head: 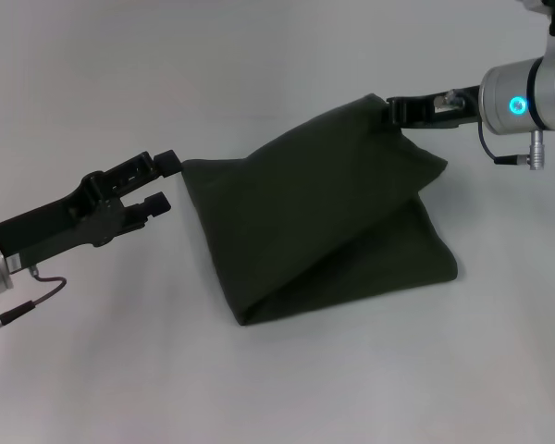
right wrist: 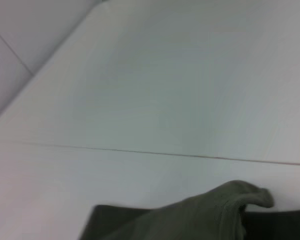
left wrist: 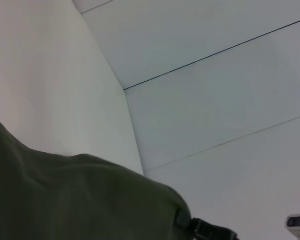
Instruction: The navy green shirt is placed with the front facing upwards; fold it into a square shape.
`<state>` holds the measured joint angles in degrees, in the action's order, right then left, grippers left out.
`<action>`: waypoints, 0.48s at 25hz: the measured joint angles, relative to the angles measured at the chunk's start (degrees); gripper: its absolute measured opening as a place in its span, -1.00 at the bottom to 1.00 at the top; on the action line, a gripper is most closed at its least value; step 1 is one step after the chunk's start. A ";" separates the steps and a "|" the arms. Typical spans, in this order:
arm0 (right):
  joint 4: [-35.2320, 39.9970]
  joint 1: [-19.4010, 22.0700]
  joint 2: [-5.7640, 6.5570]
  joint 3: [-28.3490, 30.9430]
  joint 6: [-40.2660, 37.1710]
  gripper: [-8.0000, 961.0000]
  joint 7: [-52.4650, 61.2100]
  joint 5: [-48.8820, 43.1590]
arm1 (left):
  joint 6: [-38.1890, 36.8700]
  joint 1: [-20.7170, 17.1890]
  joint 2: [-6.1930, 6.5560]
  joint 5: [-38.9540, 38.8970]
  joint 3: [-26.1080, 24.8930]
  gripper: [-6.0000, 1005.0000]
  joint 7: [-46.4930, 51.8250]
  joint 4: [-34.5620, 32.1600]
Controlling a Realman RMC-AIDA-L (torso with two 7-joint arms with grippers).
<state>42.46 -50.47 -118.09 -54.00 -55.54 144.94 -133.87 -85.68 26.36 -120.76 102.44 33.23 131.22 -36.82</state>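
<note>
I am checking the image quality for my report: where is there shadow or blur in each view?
Head view: even, soft light; the navy green shirt throws only a faint shadow on the white table, and the right gripper and left gripper look sharp. Left wrist view: the shirt up close is soft and out of focus. Right wrist view: the whole picture is hazy, with the shirt edge blurred.

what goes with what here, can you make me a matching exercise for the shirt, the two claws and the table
Things:
1. navy green shirt
2. left claw
3. right claw
4. table

States:
a. open, at the cloth's left corner
b. pale, bare surface
c. shut on the lifted far right corner
d. partly folded, plain green side showing

Pairs: 1-d, 2-a, 3-c, 4-b
</note>
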 joint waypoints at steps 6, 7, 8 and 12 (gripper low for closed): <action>-2.24 -0.15 -0.07 -0.03 3.32 -0.82 0.38 -3.00 | 0.43 -0.22 0.00 -0.16 0.00 0.86 0.00 0.00; -2.30 -0.06 -0.01 -0.03 3.49 -0.82 0.35 -3.03 | 0.47 -0.21 0.00 -0.16 0.00 0.86 0.00 0.00; -2.33 0.04 0.04 -0.03 3.67 -0.82 0.34 -3.05 | 0.51 -0.17 0.00 -0.16 -0.01 0.86 0.00 0.00; -2.16 0.26 0.18 -0.03 3.76 -0.82 0.37 -3.13 | 0.58 0.03 0.00 -0.17 0.00 0.86 0.00 0.00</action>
<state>40.30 -50.21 -117.91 -54.02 -51.78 145.31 -136.99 -85.10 26.38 -120.76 102.27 33.22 131.22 -36.82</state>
